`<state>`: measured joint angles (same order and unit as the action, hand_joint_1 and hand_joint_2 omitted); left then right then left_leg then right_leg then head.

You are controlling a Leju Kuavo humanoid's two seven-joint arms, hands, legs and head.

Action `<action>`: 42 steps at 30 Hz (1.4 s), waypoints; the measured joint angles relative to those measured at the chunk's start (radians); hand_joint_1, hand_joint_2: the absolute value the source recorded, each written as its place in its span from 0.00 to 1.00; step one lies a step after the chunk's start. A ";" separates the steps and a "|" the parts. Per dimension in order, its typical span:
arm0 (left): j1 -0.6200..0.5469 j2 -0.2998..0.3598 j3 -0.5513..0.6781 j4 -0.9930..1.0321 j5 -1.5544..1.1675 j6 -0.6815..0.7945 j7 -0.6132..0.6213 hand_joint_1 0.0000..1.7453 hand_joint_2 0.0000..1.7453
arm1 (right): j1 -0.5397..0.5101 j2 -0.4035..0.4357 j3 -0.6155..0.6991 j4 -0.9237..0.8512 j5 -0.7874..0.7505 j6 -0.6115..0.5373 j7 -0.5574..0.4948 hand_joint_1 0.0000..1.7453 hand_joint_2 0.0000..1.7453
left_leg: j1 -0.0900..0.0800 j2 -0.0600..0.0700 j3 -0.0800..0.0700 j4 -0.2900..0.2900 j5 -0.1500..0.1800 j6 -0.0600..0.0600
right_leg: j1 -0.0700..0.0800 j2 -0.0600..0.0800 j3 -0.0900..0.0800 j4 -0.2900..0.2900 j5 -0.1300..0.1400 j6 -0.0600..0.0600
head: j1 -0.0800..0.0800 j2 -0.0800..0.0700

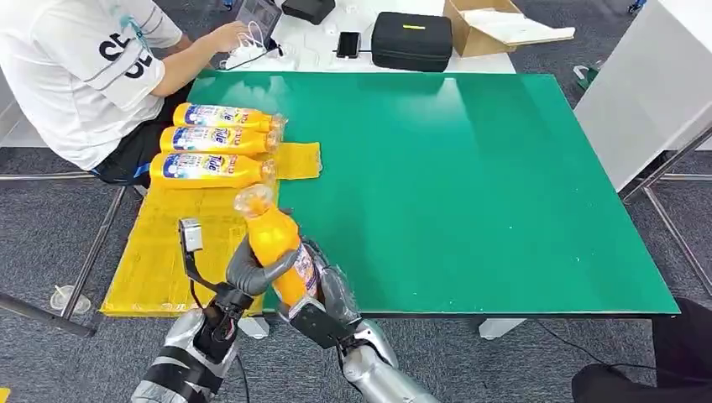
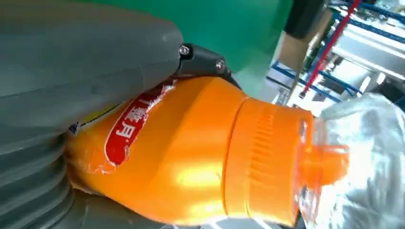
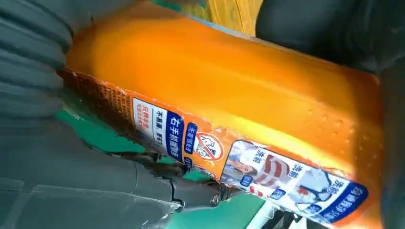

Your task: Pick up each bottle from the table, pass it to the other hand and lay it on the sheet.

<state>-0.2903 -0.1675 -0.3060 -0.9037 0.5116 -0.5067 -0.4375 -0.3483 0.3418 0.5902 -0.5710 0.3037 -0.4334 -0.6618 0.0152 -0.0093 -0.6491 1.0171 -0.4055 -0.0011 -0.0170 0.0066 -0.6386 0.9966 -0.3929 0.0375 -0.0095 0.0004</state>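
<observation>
An orange bottle (image 1: 273,239) with a clear cap stands tilted above the near edge of the green table (image 1: 470,185). My left hand (image 1: 252,273) wraps its body from the left, and my right hand (image 1: 336,294) is open against its lower part from the right. Up close, the left wrist view has the bottle's shoulder and cap (image 2: 200,152) under my left hand (image 2: 71,62). Its labelled side (image 3: 215,90) lies against my right hand (image 3: 95,176) in the right wrist view. Three more orange bottles (image 1: 217,139) lie side by side on the yellow sheet (image 1: 168,243).
A person in a white shirt (image 1: 75,67) sits at the table's far left corner, one hand on a device. Behind the table are a black case (image 1: 411,40) and a cardboard box (image 1: 495,25). A white cabinet (image 1: 646,92) stands to the right.
</observation>
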 measured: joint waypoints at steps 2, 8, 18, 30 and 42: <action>0.000 -0.001 0.012 -0.019 -0.026 0.049 -0.022 1.00 1.00 | 0.005 -0.002 -0.016 -0.025 -0.006 0.025 -0.004 0.00 0.00 | 0.000 0.000 0.000 0.000 0.000 0.000 | 0.000 0.000 0.000 0.000 0.000 0.000 | 0.000 0.000; -0.025 -0.002 0.074 -0.066 -0.086 0.136 -0.064 1.00 1.00 | 0.023 -0.008 -0.051 -0.122 -0.012 0.060 0.001 0.00 0.00 | 0.000 -0.001 0.000 0.000 0.000 0.000 | 0.000 0.000 0.000 0.000 0.000 0.000 | 0.000 0.000; -0.087 0.014 0.250 -0.126 -0.638 0.738 -0.259 1.00 1.00 | 0.145 -0.035 -0.107 -0.493 -0.100 0.114 -0.005 0.00 0.00 | 0.000 0.000 0.000 0.000 0.000 0.000 | 0.000 0.000 0.000 0.000 0.000 0.000 | 0.000 0.000; -0.117 0.053 0.256 -0.085 -1.076 1.142 -0.259 1.00 1.00 | 0.197 -0.044 -0.110 -0.690 -0.146 0.049 -0.036 0.00 0.00 | 0.000 0.000 -0.001 0.000 0.000 0.000 | 0.000 0.000 0.000 0.000 0.000 0.000 | 0.000 0.000; -0.221 0.157 0.178 0.359 -1.824 1.094 -0.235 1.00 1.00 | 0.193 -0.073 -0.060 -0.758 -0.230 0.102 -0.038 0.00 0.00 | 0.000 0.001 0.000 0.000 0.000 0.000 | 0.000 0.002 -0.001 0.000 0.000 0.000 | 0.000 0.000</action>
<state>-0.5116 -0.0103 -0.1283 -0.5450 -1.3123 0.5878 -0.6725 -0.1550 0.2686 0.5299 -1.3291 0.0732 -0.3318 -0.7000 0.0153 -0.0082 -0.6496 1.0171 -0.4051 -0.0015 -0.0169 0.0082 -0.6395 0.9969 -0.3926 0.0372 -0.0095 0.0000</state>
